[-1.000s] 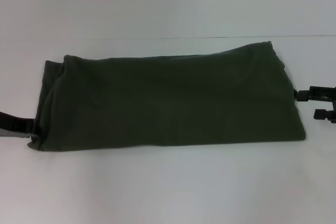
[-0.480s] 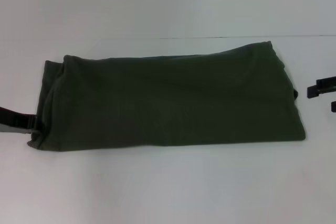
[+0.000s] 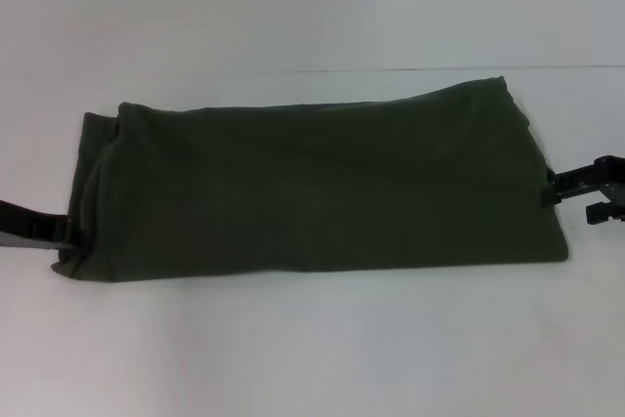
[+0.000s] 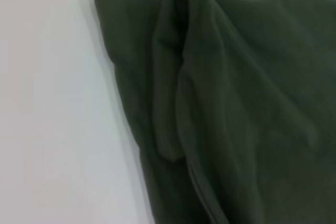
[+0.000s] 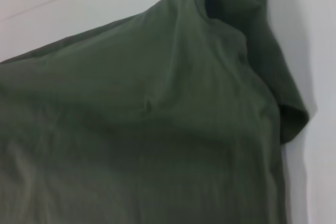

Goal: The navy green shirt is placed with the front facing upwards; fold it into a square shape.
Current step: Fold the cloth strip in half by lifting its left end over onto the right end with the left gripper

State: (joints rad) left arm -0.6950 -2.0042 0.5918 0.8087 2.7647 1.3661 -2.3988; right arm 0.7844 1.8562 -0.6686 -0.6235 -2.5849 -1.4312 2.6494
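The navy green shirt point(image 3: 312, 187) lies folded into a long band across the white table, plain side up. Its lettering, collar and label are hidden. My left gripper point(image 3: 61, 231) is at the shirt's left end near the front corner, touching the cloth edge. My right gripper point(image 3: 557, 187) is at the shirt's right end, about halfway along that edge. The left wrist view shows the bunched, layered left end of the shirt point(image 4: 236, 103). The right wrist view shows the right end point(image 5: 147, 129) with a small flap sticking out at the side.
The white table point(image 3: 312, 339) runs bare in front of the shirt, and its far edge point(image 3: 439, 70) lies just behind the shirt. Nothing else is on it.
My right gripper drew away to the right half a second ago and is now back against the shirt's right edge. My left gripper has crept slightly closer to the left end. The shirt has not moved.
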